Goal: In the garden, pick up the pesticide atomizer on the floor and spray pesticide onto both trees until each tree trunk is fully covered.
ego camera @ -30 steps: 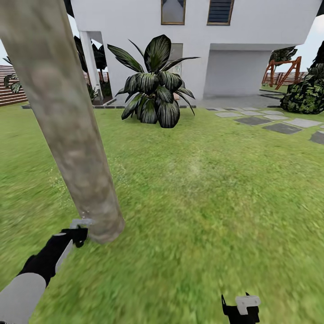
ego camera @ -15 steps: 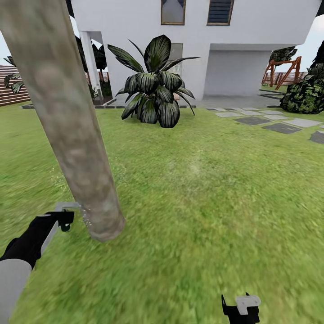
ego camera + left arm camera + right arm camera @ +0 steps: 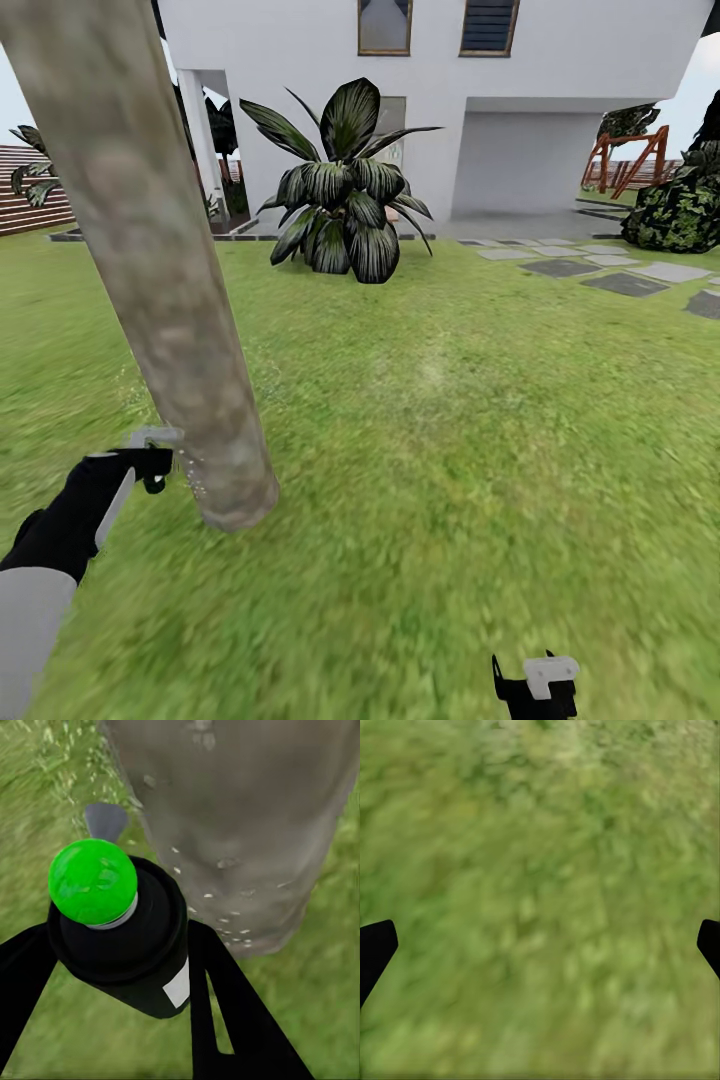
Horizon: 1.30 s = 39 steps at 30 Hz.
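While left claw (image 3: 150, 455) grips atomizer (image 3: 120, 934), raised slightly, beside trunk (image 3: 150, 250)

Matt mottled tree trunk (image 3: 160, 280); glossy green-capped pesticide atomizer (image 3: 124, 930); blurry grass floor (image 3: 480, 430).

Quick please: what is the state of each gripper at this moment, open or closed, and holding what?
Left gripper: closed on the pesticide atomizer, beside the tree trunk.
Right gripper: open, empty, over grass.

Broad-leaved striped plant (image 3: 345, 185) before white house.
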Motion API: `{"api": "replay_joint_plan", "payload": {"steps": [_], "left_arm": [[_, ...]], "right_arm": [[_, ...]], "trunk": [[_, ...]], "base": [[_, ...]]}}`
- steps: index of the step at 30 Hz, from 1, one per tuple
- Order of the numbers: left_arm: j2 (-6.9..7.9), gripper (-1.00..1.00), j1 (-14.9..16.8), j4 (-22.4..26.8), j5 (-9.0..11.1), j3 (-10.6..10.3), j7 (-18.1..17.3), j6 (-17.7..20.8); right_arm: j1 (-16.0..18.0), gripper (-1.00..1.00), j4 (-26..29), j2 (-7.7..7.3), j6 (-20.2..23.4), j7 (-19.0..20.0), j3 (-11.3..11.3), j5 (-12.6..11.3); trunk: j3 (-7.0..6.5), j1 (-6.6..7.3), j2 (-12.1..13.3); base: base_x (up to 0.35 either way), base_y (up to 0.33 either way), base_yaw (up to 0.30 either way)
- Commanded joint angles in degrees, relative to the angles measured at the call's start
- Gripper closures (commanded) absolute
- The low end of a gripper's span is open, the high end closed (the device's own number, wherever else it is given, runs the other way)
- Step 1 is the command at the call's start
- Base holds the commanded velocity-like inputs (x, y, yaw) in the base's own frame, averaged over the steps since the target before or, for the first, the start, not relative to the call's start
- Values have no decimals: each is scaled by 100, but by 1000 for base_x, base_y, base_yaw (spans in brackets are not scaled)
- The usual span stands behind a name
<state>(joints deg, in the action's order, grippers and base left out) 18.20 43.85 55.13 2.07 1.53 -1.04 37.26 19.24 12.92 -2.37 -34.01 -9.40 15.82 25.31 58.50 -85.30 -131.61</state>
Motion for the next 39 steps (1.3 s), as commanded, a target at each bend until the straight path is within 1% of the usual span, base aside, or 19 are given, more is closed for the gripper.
{"api": "replay_joint_plan", "payload": {"steps": [1, 3, 5, 7, 8, 10, 12, 13, 14, 15, 16, 17, 19, 21, 25, 32, 36, 39], "left_arm": [[117, 100, -29, -1, 41, 9, -3, 7], [146, 100, -62, 22, 55, -20, -5, -22], [85, 100, -79, 48, 63, -43, -12, -38], [-211, 100, -75, 68, 40, -247, -204, -35], [-279, 100, -72, 115, 45, -295, -260, -17], [-322, 100, -70, 236, 49, -319, -302, 2], [-251, 100, -69, 272, 30, -233, -321, 8], [-167, 100, -69, 265, 23, -64, -328, 9], [-48, 100, -69, 246, 39, 140, -336, 6], [48, 100, -72, 228, 27, 280, -337, -17], [107, 100, -86, 273, -17, 360, -334, -42], [111, 100, -91, 289, -52, 313, -330, -43], [113, 100, -88, 308, -116, 31, -322, -42], [109, 100, -87, 311, -130, -140, -319, -18], [105, 100, -87, 306, -95, -175, -312, -8], [113, 100, -87, 286, -110, -145, -292, -8], [114, 100, -87, 277, -106, -139, -270, -8], [120, 100, -91, 195, -116, -136, -240, -19]], "right_arm": [[-1, -100, 0, 0, 0, 0, 0, 0], [-3, -100, 0, 0, 0, 0, 0, 0], [-3, -100, 0, 0, 0, 0, 0, 0], [-3, -100, 0, 0, 0, 0, 0, 0], [-2, -100, 0, 0, 0, 0, 0, 0], [-2, -100, 2, 0, 0, 0, 0, 0], [-1, -100, 0, 0, 0, 0, 0, 0], [0, -100, 0, 0, 0, 0, 0, 0], [0, -100, 0, 0, 0, 0, 0, 0], [0, -100, 0, 0, 0, 0, 0, 0], [-1, -100, 0, 4, 0, 0, 0, 0], [0, -100, 0, 6, 0, 0, 0, 0], [-3, -100, 2, 3, 0, 0, 0, 0], [-1, -100, 0, 1, 0, 0, 0, 0], [0, -100, 0, 0, 0, 0, 0, 0], [-1, -100, 7, 0, 0, -5, 7, -4], [-1, -100, 9, 0, 0, -7, 9, -9], [0, -100, 9, 0, 0, -9, 9, -9]], "trunk": [[0, 0, 0], [0, 0, 0], [0, 0, 0], [0, 0, 0], [0, 0, 0], [0, 0, 0], [0, 0, 0], [0, 0, 0], [0, 0, 0], [0, 0, 0], [0, 0, 0], [0, 0, 0], [0, 0, 0], [0, 0, 0], [0, 0, 0], [0, 0, 0], [0, 0, 0], [0, 0, 0]], "base": [[0, 0, 0], [0, 0, 0], [0, 0, 0], [0, 0, 0], [0, 0, 0], [0, 0, 0], [0, 0, 0], [0, 0, 0], [0, 0, 37], [0, 0, 106], [0, 0, 222], [0, 0, 245], [0, -17, 120], [0, -181, 29], [0, -262, 3], [73, -258, 0], [223, -161, 13], [53, -29, 202]]}}
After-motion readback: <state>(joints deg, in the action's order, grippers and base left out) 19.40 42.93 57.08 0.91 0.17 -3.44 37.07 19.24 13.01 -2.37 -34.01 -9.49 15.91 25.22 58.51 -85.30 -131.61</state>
